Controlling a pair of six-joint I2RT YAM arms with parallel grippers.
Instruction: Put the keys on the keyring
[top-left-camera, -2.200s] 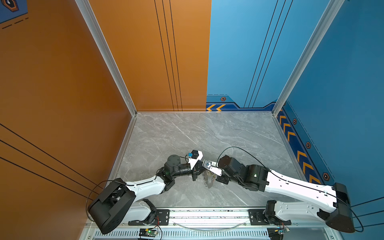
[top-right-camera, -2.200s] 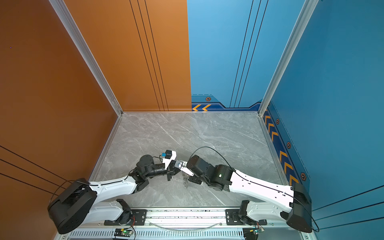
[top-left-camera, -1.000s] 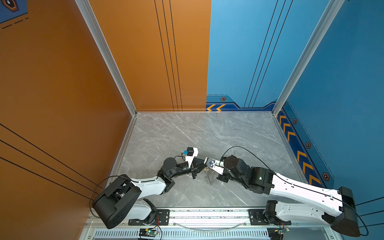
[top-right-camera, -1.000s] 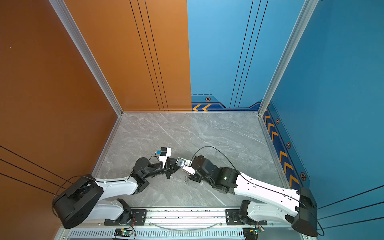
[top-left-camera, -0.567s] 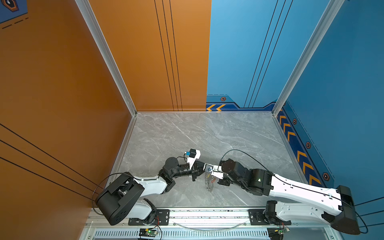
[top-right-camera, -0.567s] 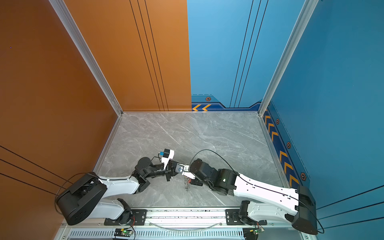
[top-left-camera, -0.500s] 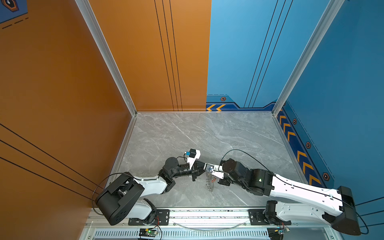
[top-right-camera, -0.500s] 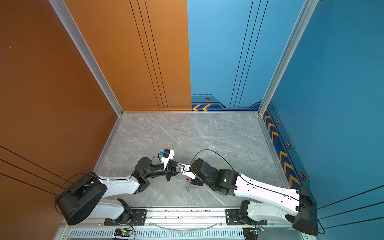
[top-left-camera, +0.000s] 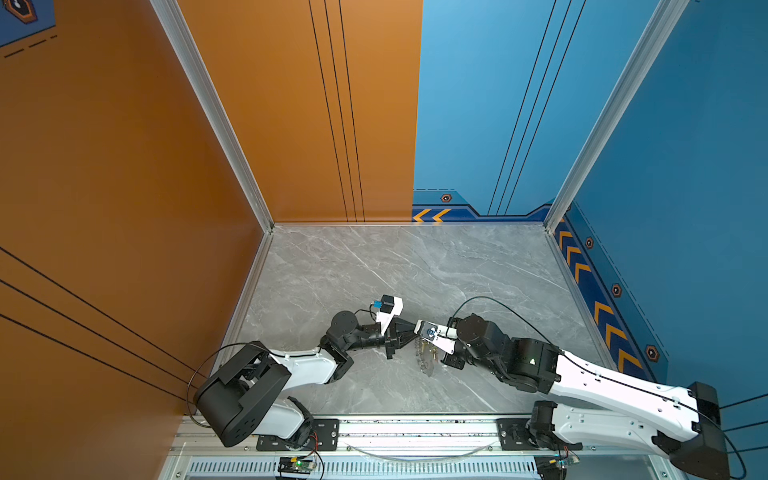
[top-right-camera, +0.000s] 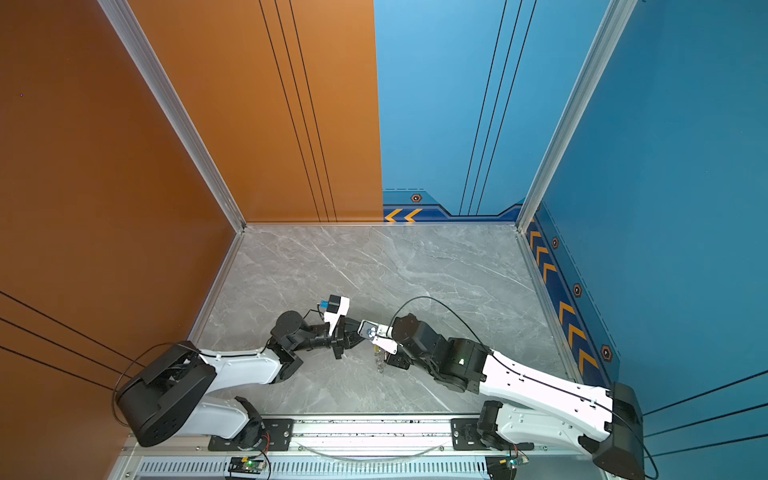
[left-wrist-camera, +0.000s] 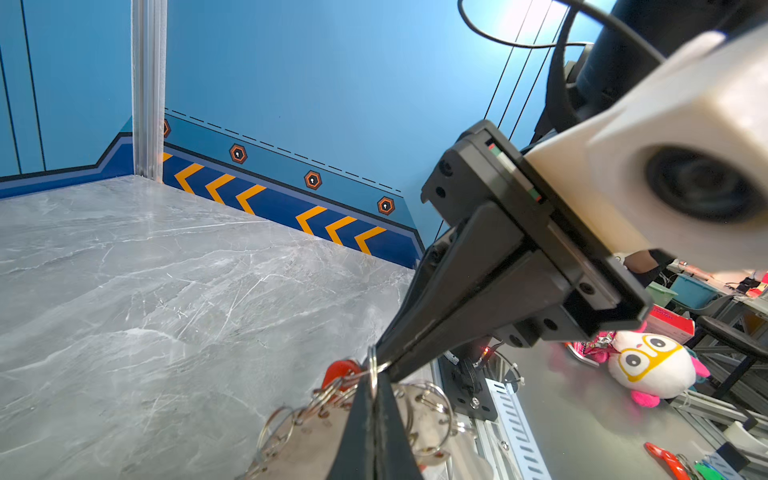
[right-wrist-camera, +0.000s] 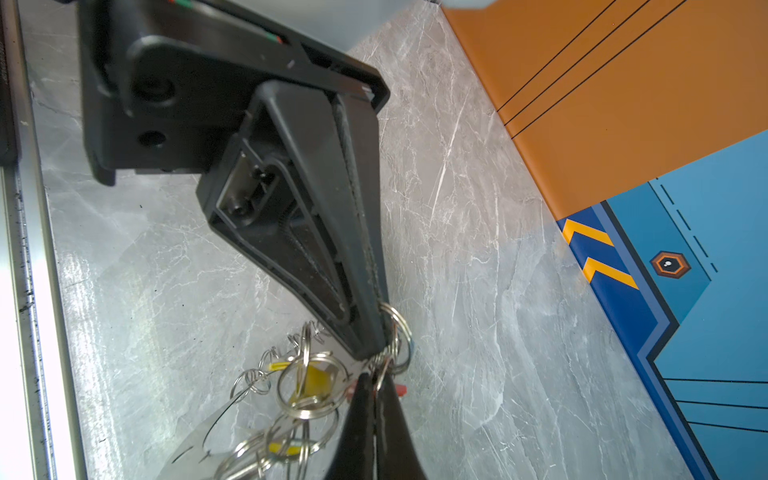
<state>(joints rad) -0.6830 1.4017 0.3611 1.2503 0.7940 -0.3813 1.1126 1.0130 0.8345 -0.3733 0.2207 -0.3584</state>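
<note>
Left gripper (left-wrist-camera: 372, 388) and right gripper (right-wrist-camera: 376, 386) meet tip to tip, well above the desk (top-left-camera: 374, 270) — both closed, each seemingly pinching the keyring (left-wrist-camera: 372, 359).

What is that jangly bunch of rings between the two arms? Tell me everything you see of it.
The bunch of rings is shiny silver wire loops linked in a tangle, with yellow tags and a red key head among them. It hangs between the left gripper and right gripper, both sets of jaws shut on rings.
</note>
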